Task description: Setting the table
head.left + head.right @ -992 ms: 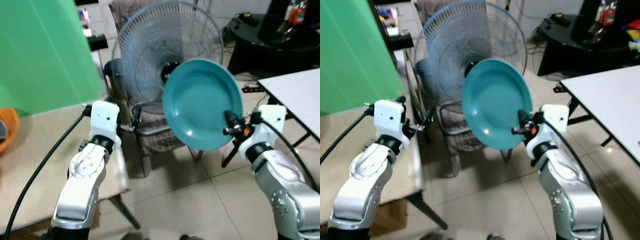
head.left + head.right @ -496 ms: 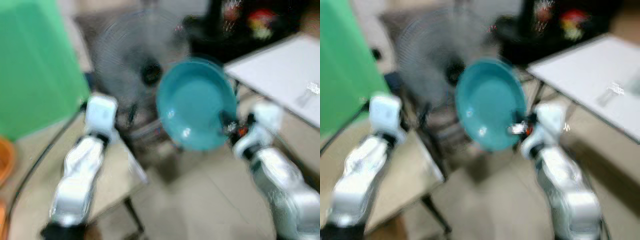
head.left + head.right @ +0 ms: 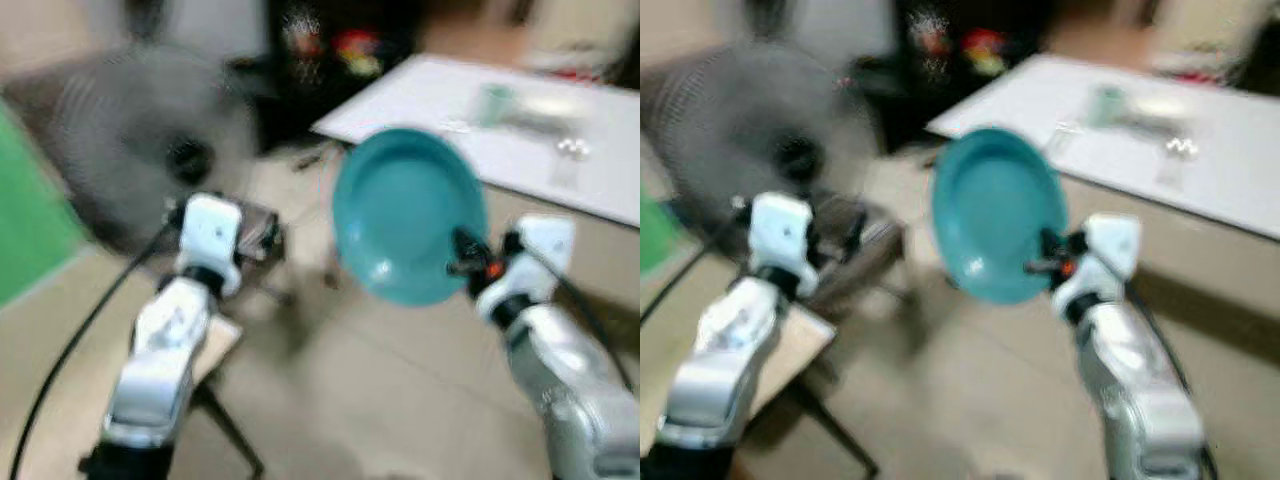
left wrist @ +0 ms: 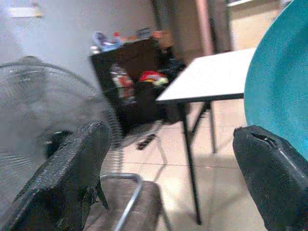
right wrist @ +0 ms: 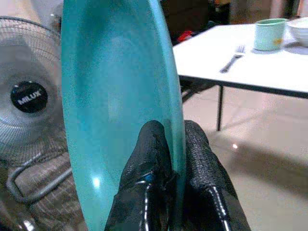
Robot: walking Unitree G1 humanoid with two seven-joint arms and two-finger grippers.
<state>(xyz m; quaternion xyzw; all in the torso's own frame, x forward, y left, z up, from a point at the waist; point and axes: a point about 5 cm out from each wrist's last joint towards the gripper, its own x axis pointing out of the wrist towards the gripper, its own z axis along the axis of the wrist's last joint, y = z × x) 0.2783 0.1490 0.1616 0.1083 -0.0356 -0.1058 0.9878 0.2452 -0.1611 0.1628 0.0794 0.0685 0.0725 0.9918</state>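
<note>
A teal plate (image 3: pixel 405 212) stands on edge in front of me, held up in the air. My right gripper (image 3: pixel 462 258) is shut on its lower rim; in the right wrist view the two black fingers (image 5: pixel 149 159) pinch the plate (image 5: pixel 115 101) from both sides. My left gripper (image 4: pixel 168 173) is raised at the left, open, with nothing between its fingers (image 4: pixel 72 163). A white table (image 3: pixel 500 130) lies ahead to the right. On it are a pale green cup (image 5: pixel 267 32), a fork (image 5: pixel 234 56) and a white bowl (image 5: pixel 299 29).
A standing fan (image 3: pixel 140 150) and a metal-framed chair (image 4: pixel 130 202) are on the left. A dark cabinet (image 4: pixel 130 72) with coloured things stands behind. The tiled floor (image 3: pixel 350 400) stretches between me and the table. The eye views are blurred.
The whole view has swung to the right: the fan slid left and the white table with its cup and fork came into view. The plate stays in my right gripper.
</note>
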